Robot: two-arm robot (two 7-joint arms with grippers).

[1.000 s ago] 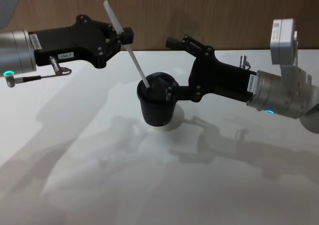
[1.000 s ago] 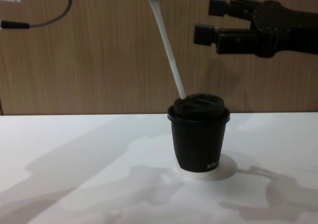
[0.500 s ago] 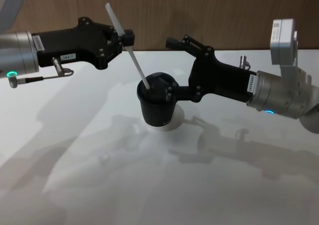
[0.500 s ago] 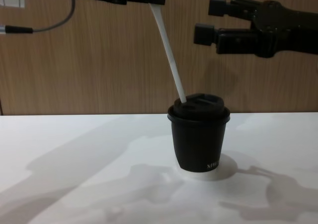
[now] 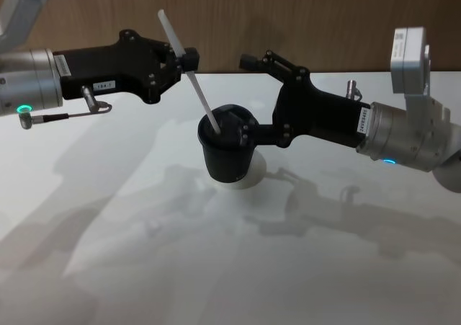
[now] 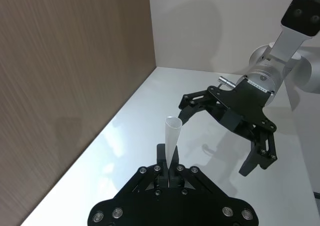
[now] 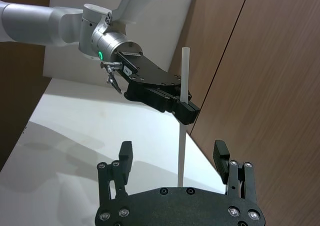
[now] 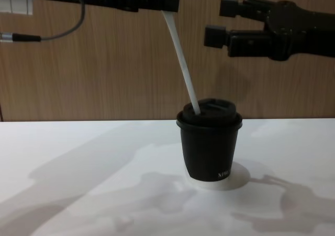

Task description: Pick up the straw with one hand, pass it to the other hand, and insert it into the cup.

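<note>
Long thin white straw [image 5: 189, 76] tilted, lower tip at the lid of the small black paper cup [image 5: 227, 152] on the white worktop [image 5: 216, 267], left pincer [image 5: 189, 57] clamped on it at 11 o'clock of the cup, right pincer [image 5: 245, 98] spread open at 2 o'clock, empty.

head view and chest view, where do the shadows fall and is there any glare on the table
Head view: soft grey shadows of both arms spread over the glossy white table in front of the black paper cup, with several overlapping outlines; no harsh glare. Chest view: the same faint shadows lie left and right of the cup, and a white disc sits at its base.
</note>
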